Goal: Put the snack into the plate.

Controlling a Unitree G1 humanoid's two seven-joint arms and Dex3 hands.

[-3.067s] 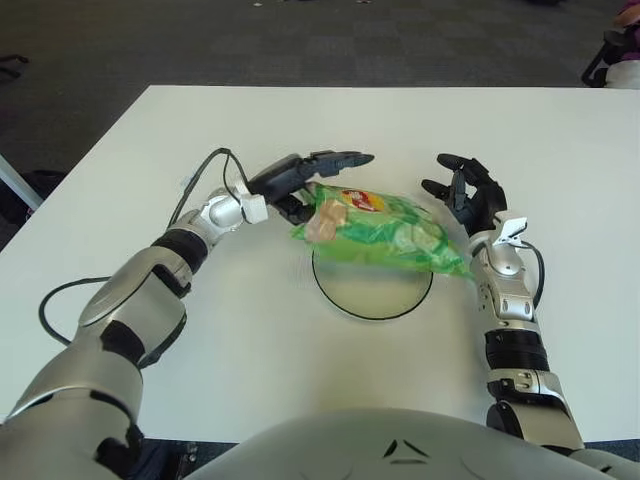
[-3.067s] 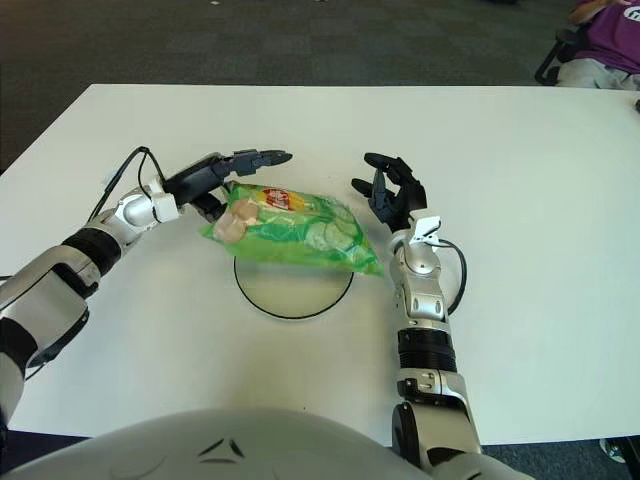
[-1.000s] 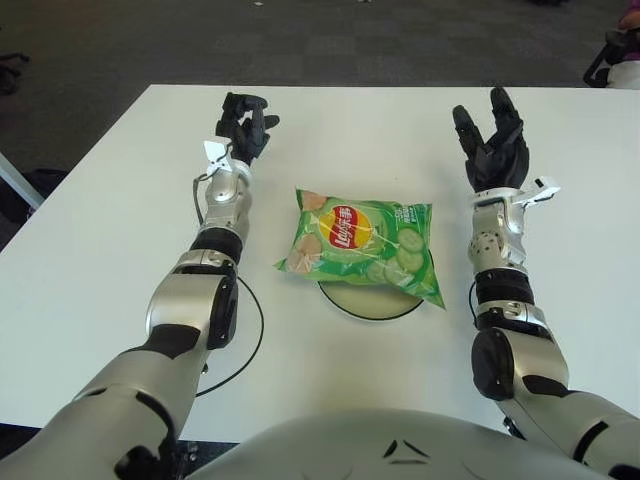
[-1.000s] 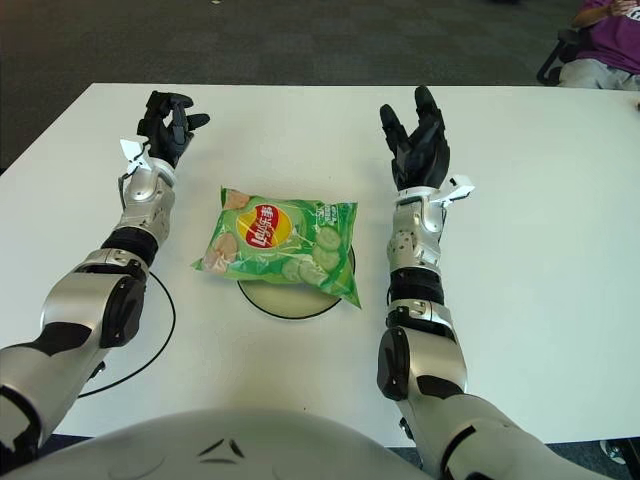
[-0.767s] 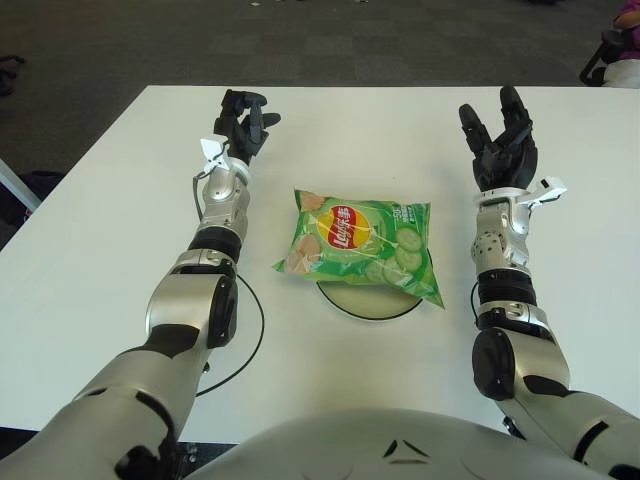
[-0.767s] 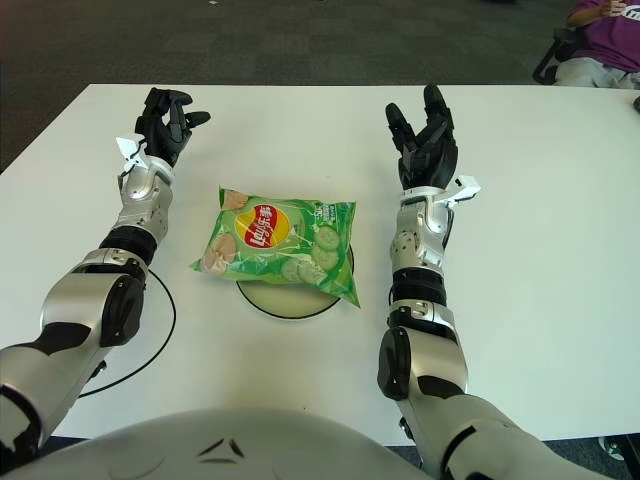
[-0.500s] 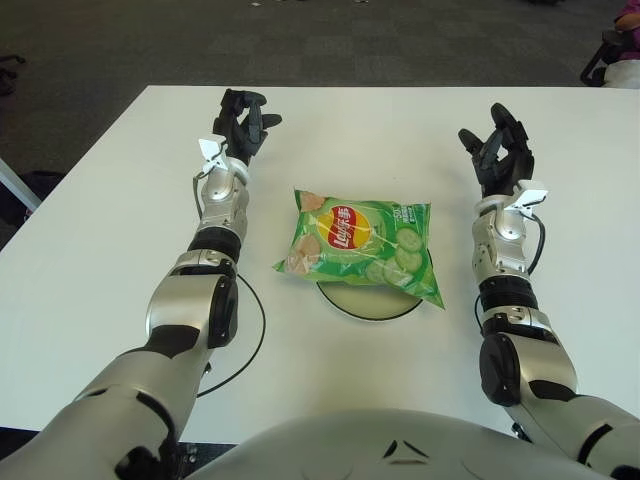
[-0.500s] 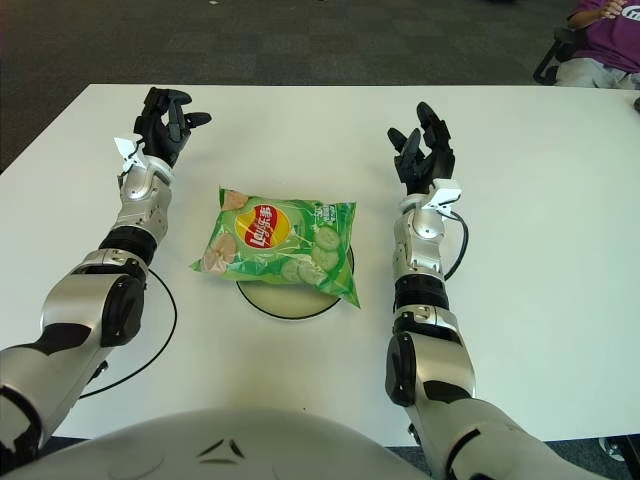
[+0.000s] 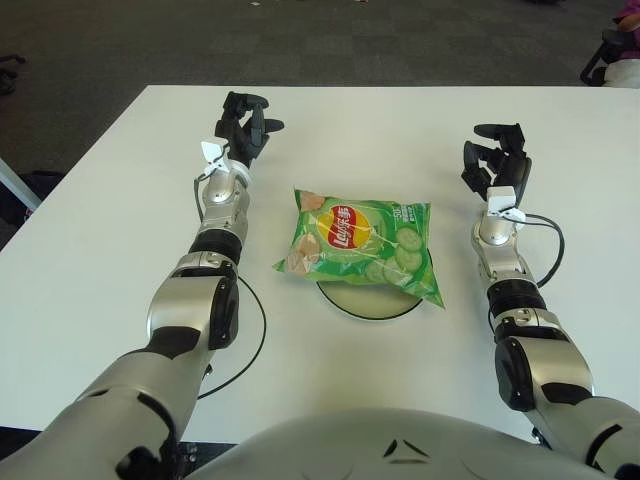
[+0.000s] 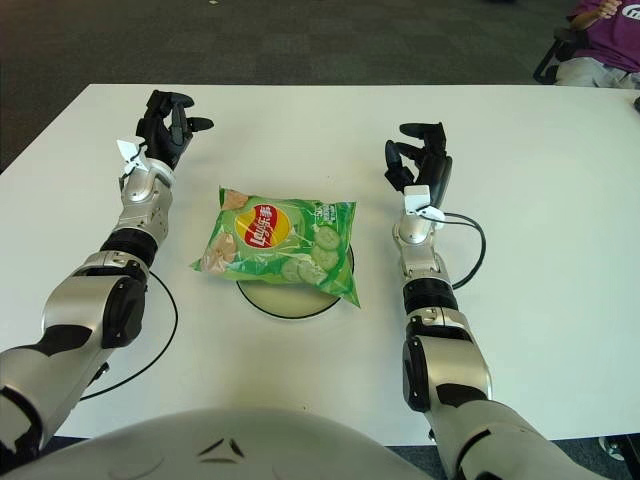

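The white table (image 9: 110, 210) carries the whole scene, and what has changed on it is mainly the arms: a few seconds ago both hands were close around the snack bag (image 9: 362, 244) above the plate (image 9: 368, 300), and now they are pulled back to the far left and far right, well apart from it. The bag lies flat on the plate and covers most of it, so only the near rim of the plate shows below the bag; the left end of the bag hangs over onto the table. I judge from this that the task is practically done, since nothing holds the bag any more. The right hand (image 9: 497, 168) has changed most in the last second: its fingers pointed up and spread before, and now they are bent forward and loosely curled, holding nothing, to the right of the bag. The left hand (image 9: 244, 125) is almost where it was, far and left of the bag, fingers also half curled and empty. A thin black cable (image 9: 252, 330) makes a loop on the table at the near left. On the green bag there is a red and yellow round logo (image 9: 344, 227) that looks like the Lay's mark, with cucumber slices printed beside it; the small text I cannot read.
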